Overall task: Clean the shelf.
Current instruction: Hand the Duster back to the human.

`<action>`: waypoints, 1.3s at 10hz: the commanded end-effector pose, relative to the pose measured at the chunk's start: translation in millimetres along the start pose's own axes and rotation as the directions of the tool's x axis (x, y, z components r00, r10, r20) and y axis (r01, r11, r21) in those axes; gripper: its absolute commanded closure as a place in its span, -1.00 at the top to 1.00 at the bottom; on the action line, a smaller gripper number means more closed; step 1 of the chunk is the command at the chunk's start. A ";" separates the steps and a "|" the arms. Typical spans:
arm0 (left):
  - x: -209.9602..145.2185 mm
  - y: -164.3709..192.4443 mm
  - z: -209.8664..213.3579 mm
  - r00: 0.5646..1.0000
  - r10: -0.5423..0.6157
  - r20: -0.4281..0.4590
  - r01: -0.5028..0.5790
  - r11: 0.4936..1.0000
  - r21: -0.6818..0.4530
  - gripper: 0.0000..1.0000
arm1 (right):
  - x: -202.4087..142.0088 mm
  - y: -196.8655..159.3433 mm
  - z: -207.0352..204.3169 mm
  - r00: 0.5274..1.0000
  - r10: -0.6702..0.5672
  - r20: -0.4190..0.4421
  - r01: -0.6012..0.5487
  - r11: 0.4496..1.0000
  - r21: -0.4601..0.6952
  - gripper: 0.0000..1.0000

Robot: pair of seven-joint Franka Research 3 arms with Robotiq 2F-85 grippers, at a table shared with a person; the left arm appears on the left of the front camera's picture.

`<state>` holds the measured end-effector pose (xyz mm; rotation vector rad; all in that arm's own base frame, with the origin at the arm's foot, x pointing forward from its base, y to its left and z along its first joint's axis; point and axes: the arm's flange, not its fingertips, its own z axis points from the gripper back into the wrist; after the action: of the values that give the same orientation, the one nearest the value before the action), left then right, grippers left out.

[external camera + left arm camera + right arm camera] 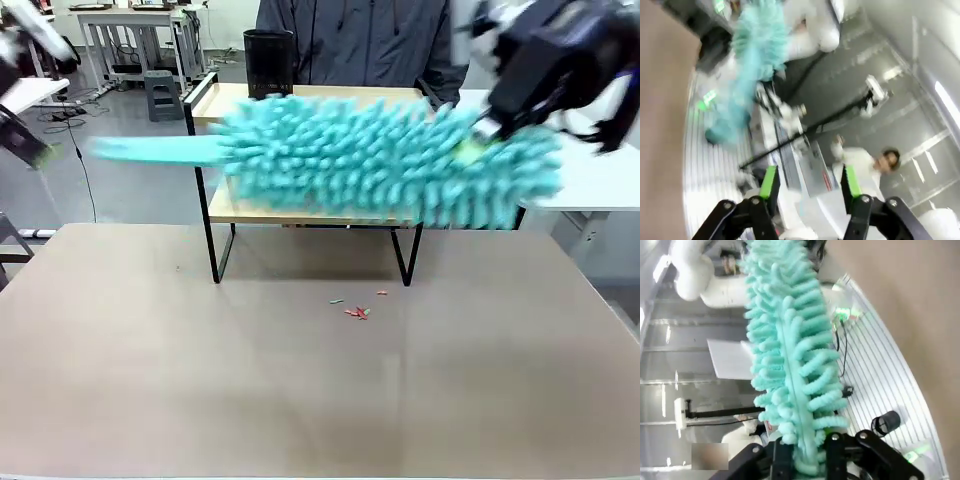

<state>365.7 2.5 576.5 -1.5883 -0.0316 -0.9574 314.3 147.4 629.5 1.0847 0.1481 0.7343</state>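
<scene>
Shelf (300, 212): two-tier rack, light boards in black frame, stood at centre of frame on far half of brown bench (300, 400); black cylindrical container (268, 62) on upper board, upper left of the rack. Person in dark jacket (350, 40) directly behind.

Duster (390, 165): teal, fluffy, motion-blurred, stretched across front of the rack between the two boards, handle tip pointing to left of frame.

Right end effector (802, 460): clamped on the duster's fluffy head, at upper right of front view.

Left end effector (810, 192): fingers spread, nothing between green pads (770, 182); pointed away from the rack.

Debris (357, 311): small red and green scraps on bench just in front of the rack.

Progress, judged: duster being carried through the air, not dusting; scraps off the boards but left on bench; remaining dust on boards not discernible.
</scene>
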 end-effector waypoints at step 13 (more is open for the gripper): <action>-54.8 64.4 124.6 0.595 -0.190 0.781 -0.087 0.951 0.298 1.00 | -164.6 -211.9 144.5 0.449 -0.509 0.734 0.474 0.832 0.287 -1.00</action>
<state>432.0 113.4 497.7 -1.6033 -0.8140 -0.1570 343.3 -108.5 470.3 1.2587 -0.2951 -0.2838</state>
